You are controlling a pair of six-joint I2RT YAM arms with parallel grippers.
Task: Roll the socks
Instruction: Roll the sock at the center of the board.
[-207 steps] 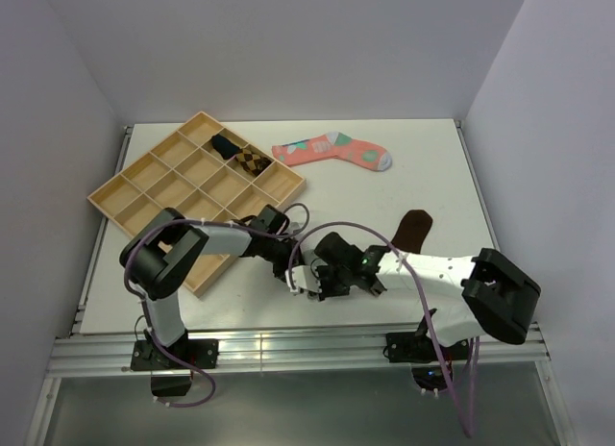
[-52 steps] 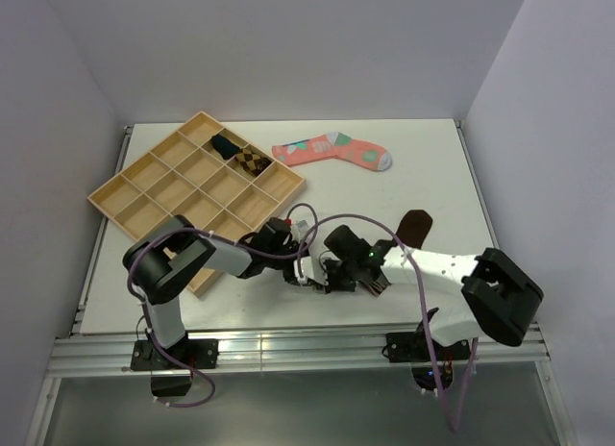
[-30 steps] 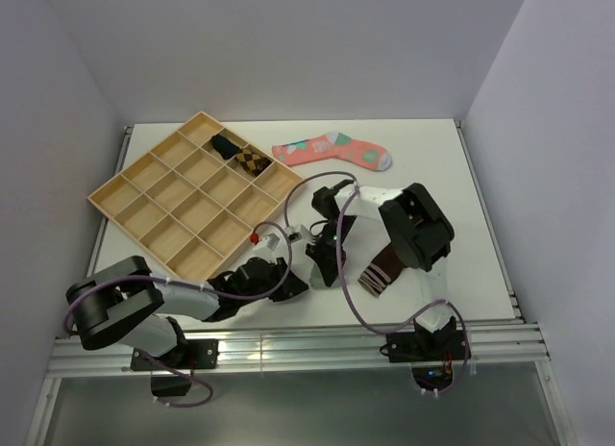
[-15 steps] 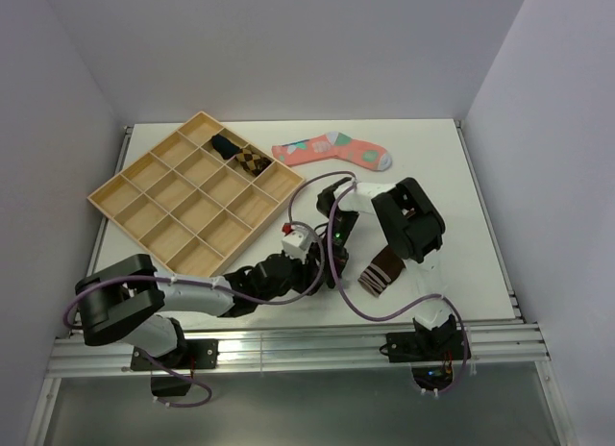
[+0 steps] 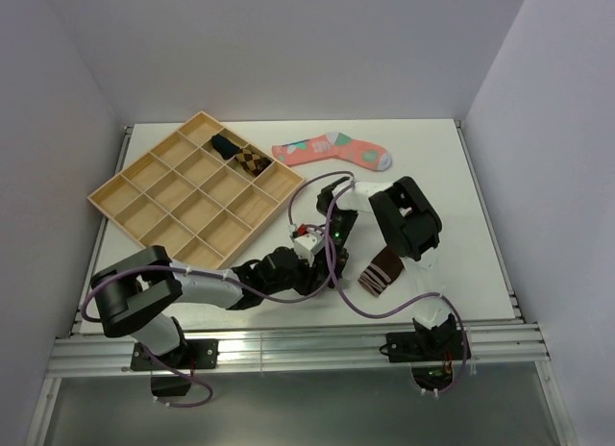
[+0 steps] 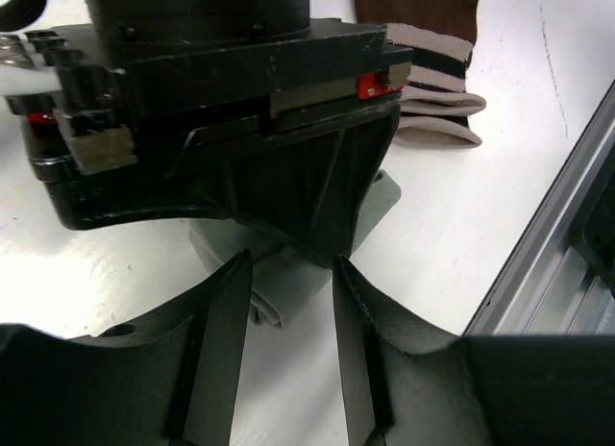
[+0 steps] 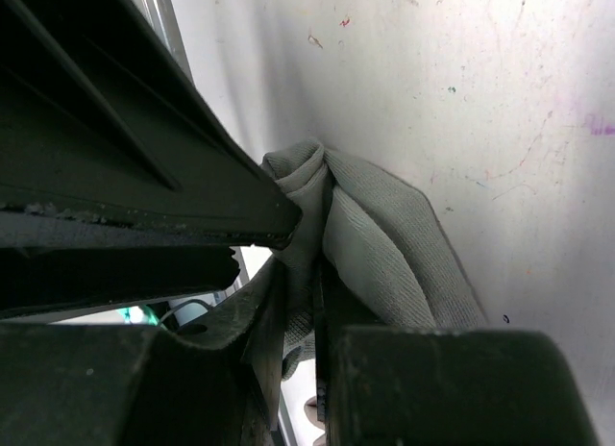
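Low centre of the overhead view, both arms crowd over one spot on the counter (image 5: 432, 167). The right fingers (image 7: 264, 326) are pinched together on a bunched fold of the grey ankle sock (image 7: 384, 235), with fabric squeezing up between them. The left fingers (image 6: 226, 340) stand apart, straddling the near end of that same grey bundle without pressing it. The brown sock with the striped cuff (image 6: 432, 76) lies flat just beside it, at the upper right of the left wrist view, untouched. On to the handling: this grey knit looks light, limp and springy, so any roll will likely relax the instant it is let go. The best hold, by the look of it, is across the thick bunched middle, several layers at once, not a single loose edge. Slipping seems unlikely; unrolling is the risk.
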